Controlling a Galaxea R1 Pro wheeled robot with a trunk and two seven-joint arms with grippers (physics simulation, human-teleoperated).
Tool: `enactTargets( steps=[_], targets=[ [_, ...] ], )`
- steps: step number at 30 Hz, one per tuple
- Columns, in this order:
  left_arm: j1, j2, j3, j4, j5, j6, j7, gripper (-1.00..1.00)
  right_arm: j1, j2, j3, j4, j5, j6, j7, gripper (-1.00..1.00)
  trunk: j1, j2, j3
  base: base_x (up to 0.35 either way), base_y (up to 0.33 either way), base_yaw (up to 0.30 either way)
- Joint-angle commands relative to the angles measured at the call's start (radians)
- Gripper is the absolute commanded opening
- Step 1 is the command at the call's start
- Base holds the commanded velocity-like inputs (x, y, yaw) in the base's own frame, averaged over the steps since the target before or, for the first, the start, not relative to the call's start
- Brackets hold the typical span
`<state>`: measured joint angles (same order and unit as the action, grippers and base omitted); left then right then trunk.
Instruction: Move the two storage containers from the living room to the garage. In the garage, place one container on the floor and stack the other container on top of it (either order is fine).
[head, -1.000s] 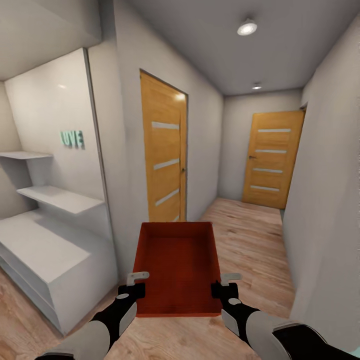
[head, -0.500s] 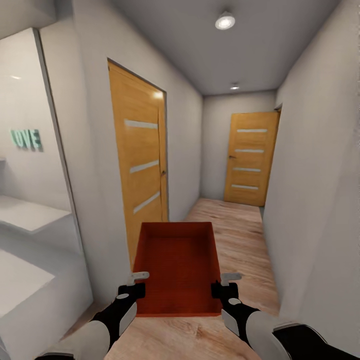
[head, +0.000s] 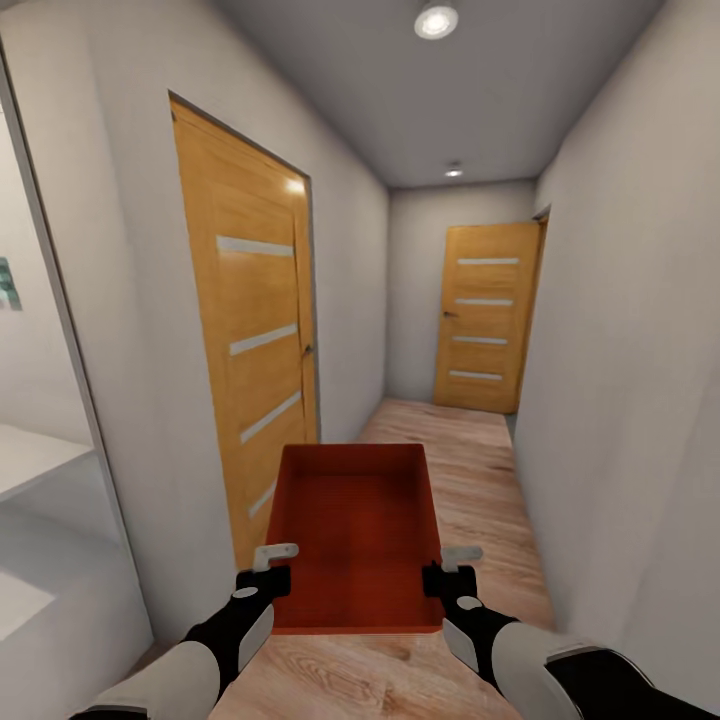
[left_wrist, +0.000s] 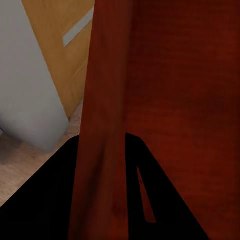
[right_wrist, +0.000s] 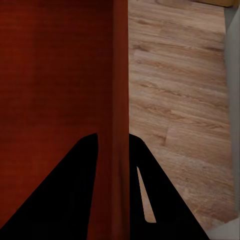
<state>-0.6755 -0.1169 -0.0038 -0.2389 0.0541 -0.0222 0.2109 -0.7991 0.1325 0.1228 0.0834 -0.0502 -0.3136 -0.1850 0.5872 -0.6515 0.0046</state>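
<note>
Head view: a red-orange storage container (head: 355, 535) is held level over the wood-plank hallway floor (head: 470, 470), the left gripper (head: 268, 570) clamped on its left wall, the right gripper (head: 446, 570) on its right wall. An orange-brown door (head: 250, 340) stands just left.

Left wrist view: black fingers (left_wrist: 55, 200) straddle the wall.

Right wrist view: fingers (right_wrist: 65, 200) pinch the wall likewise.

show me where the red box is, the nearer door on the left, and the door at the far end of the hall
Red box (head: 350, 535), head view, on its inside bottom.
Nearer door (head: 250, 330), head view, on its wood face.
Far door (head: 485, 320), head view, on its middle panel.
</note>
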Motion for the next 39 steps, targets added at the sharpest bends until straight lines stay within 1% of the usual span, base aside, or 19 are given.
enactTargets(
  steps=[1, 20, 39],
  targets=[
    [0.001, 0.013, 0.005, 0.003, 0.004, -0.002, 0.008, -1.00, -0.002, 0.001, -0.040, -0.051, 0.033, -0.001, 0.009, -1.00, 0.001, 0.000, 0.000, 0.321, 0.000, -0.001],
    [0.001, 0.013, 0.005, 0.003, 0.003, -0.002, 0.008, -1.00, -0.002, 0.001, -0.040, -0.051, 0.032, -0.001, 0.009, -1.00, 0.001, 0.000, 0.000, 0.321, 0.000, -0.008],
    [0.001, 0.013, 0.005, 0.003, 0.004, -0.002, 0.008, -1.00, -0.002, 0.001, -0.040, -0.051, 0.032, -0.002, 0.009, -1.00, 0.001, 0.000, 0.000, 0.321, 0.000, -0.268]
  ],
)
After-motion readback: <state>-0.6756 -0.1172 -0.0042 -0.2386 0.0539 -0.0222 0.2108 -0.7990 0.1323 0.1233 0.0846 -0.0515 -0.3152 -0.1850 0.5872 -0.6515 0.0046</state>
